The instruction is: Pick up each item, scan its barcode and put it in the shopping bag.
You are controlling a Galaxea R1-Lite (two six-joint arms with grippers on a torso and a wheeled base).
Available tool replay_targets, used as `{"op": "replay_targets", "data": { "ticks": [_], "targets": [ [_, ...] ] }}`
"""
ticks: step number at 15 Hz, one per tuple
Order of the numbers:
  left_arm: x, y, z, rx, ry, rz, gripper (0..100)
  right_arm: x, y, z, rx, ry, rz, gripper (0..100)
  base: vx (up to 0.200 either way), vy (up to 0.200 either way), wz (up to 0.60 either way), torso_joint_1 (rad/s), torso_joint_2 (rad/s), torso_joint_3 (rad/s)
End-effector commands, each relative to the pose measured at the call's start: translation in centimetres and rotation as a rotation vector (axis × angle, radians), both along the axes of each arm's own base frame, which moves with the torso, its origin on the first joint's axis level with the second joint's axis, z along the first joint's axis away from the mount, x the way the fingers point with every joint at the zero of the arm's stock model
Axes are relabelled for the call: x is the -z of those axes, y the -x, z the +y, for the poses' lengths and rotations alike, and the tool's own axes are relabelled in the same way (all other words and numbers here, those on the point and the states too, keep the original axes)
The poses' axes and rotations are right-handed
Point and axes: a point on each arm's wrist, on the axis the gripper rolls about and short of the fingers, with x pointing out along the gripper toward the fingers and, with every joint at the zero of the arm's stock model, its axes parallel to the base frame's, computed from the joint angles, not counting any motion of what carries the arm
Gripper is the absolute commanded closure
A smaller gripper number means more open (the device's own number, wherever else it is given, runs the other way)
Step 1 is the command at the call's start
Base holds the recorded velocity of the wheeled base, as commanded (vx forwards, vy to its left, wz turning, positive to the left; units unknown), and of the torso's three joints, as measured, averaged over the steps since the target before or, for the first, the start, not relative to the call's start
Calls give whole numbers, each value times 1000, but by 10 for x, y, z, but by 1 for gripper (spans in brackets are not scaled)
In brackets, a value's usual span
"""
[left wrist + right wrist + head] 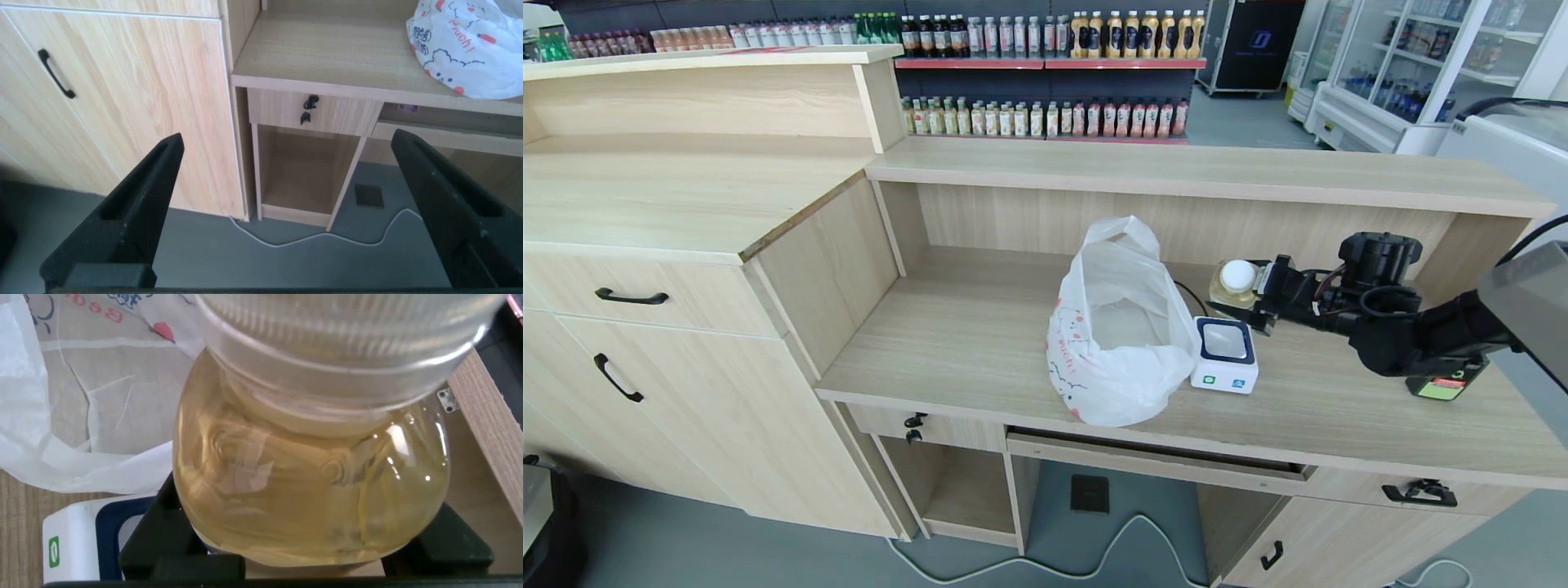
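Gripping amber-filled bottle (1232, 286) near scanner (1225, 354)

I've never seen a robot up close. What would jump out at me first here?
First, the robot's black right hand gripping a bottle of pale yellow drink with a white cap, held close to a small white scanner box on the wooden counter. Next, the white plastic shopping bag standing open on the counter right beside that scanner box, on the robot's left of it.

White plastic shopping bag (1117, 327) on wooden counter (964, 343), touching left of white square scanner (1224, 354), white-capped clear bottle (1235, 280) behind scanner, in right gripper (1251, 291).
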Motion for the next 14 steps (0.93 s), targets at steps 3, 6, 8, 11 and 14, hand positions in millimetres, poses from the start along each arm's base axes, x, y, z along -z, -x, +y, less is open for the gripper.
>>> {"op": "replay_targets", "data": {
  "ticks": [3,6,8,11,14],
  "targets": [
    [0,0,0,-1,0,0,0,5,-5,3,-6,-4,7,100,0,0,0,0,0,0],
    [0,0,0,1,0,0,0,9,-6,4,-7,-4,13,100,0,0,0,0,0,0],
    [0,0,0,-1,0,0,0,11,-7,4,-7,-4,17,100,0,0,0,0,0,0],
    [0,0,0,-1,0,0,0,12,-7,4,-7,-5,20,100,0,0,0,0,0,0],
    [0,0,0,-1,0,0,0,12,-9,5,-7,-21,33,100,0,0,0,0,0,0]
  ]
}}
